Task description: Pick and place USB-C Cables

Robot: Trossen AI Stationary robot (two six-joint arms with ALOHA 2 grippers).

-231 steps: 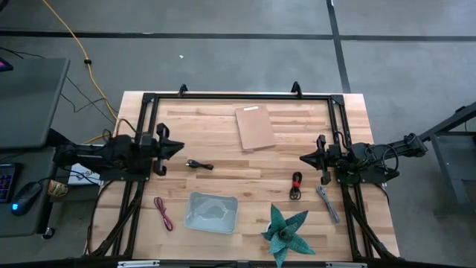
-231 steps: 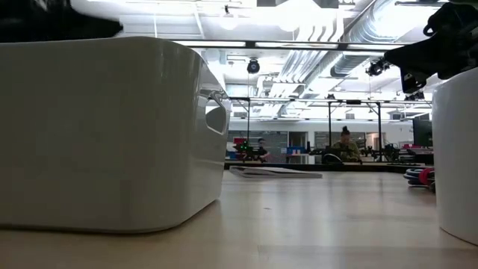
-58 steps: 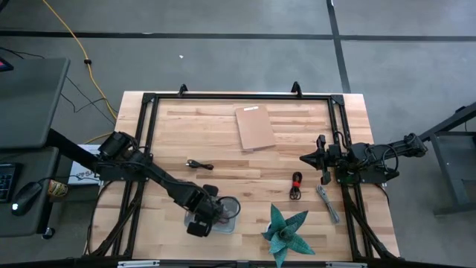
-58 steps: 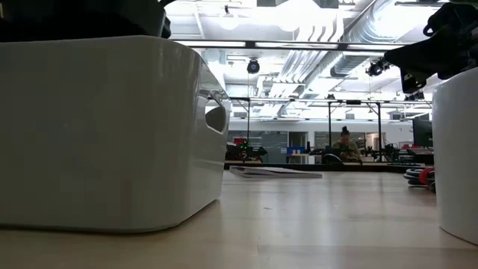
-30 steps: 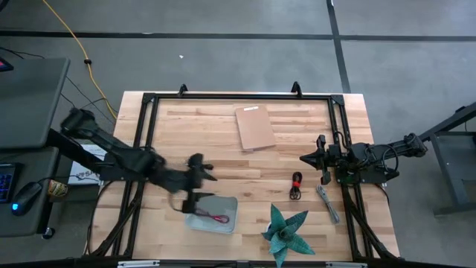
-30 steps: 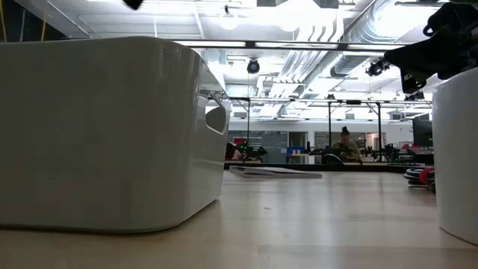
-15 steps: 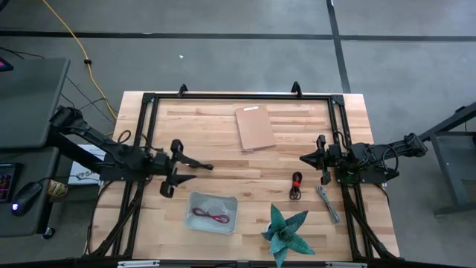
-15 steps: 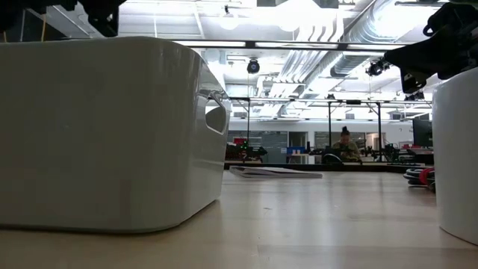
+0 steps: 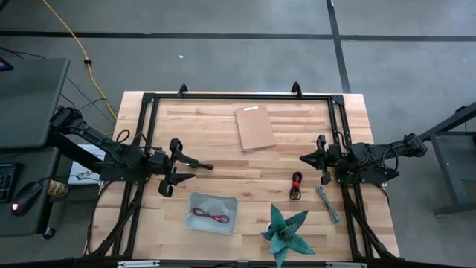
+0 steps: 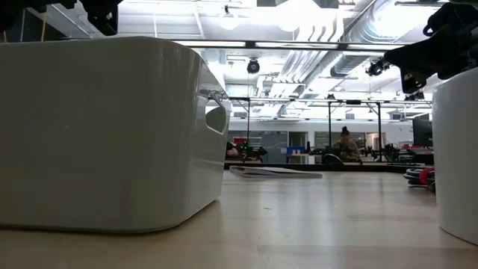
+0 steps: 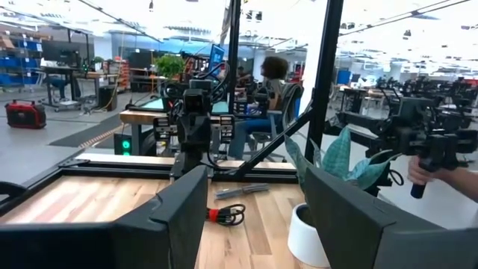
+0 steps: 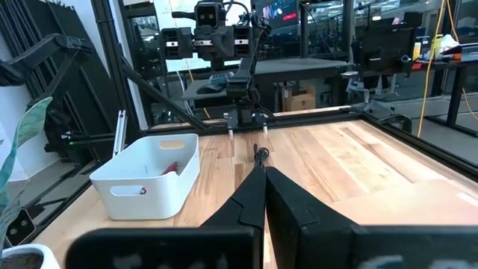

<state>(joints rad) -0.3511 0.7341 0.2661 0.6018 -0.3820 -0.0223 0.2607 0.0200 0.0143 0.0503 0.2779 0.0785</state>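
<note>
The red USB-C cable [image 9: 210,216] lies inside the white bin [image 9: 195,202] at the near middle of the table; the right wrist view shows it too [image 12: 170,169]. The black cable [image 9: 201,165] lies flat on the wood just right of my left gripper [image 9: 187,168], which hovers open and holds nothing. The black-and-red cable [image 9: 296,186] and the grey cable [image 9: 328,202] lie on the table near my right gripper [image 9: 303,158], which is shut, holds nothing and waits at the right side. The left wrist view also shows the black-and-red cable [image 11: 226,215].
A brown board [image 9: 255,126] lies flat at the far middle. A teal plant in a white pot [image 11: 310,235] stands near the front edge, right of the bin. A black frame [image 9: 238,96] runs along the table's far and side edges.
My left gripper, now open, has drawn back from above the bin toward the table's left and far edges. For the last half second it has kept still left of the black cable. The red cable stays in the bin.
</note>
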